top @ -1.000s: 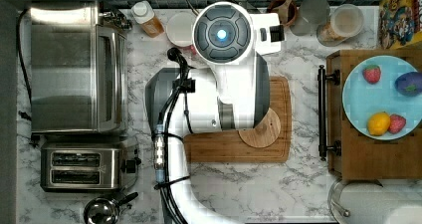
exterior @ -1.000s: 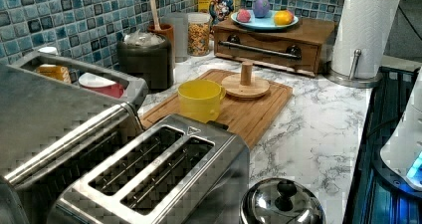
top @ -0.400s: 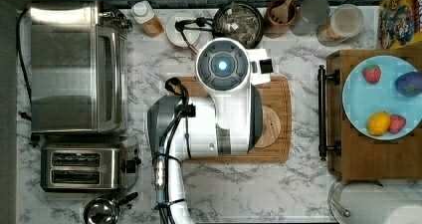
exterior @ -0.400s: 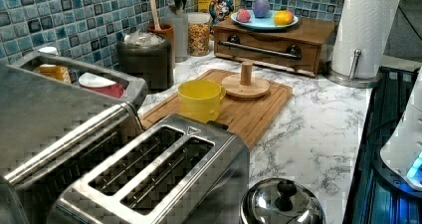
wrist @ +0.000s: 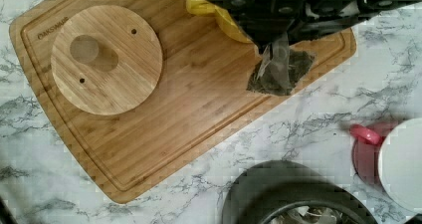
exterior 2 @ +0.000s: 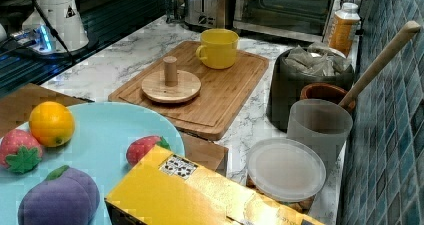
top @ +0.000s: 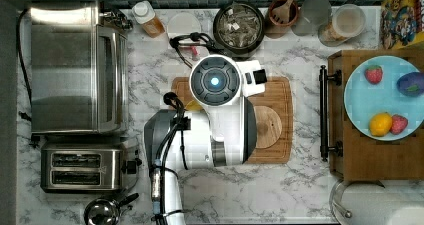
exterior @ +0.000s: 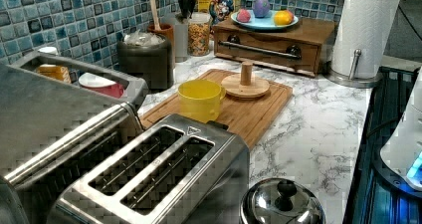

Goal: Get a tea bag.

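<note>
Above the cutting board (wrist: 164, 109), claw (wrist: 272, 47) apparently pinched on one tea bag (wrist: 281, 69) dangling near the yellow mug (wrist: 211, 12), well clear of the dark bowl (top: 239, 23) of sachets. Pick seemingly done; only carrying off left.

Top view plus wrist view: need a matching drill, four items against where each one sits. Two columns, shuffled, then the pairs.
Items:
1. tea bag
2. yellow mug
3. dark bowl
4. orange fruit

Places:
A. on the light blue plate
B. hanging under the gripper, above the board's edge
C. standing on the cutting board
D. on the marble by the tiled wall, full of sachets

Pairs: 1-B, 2-C, 3-D, 4-A
</note>
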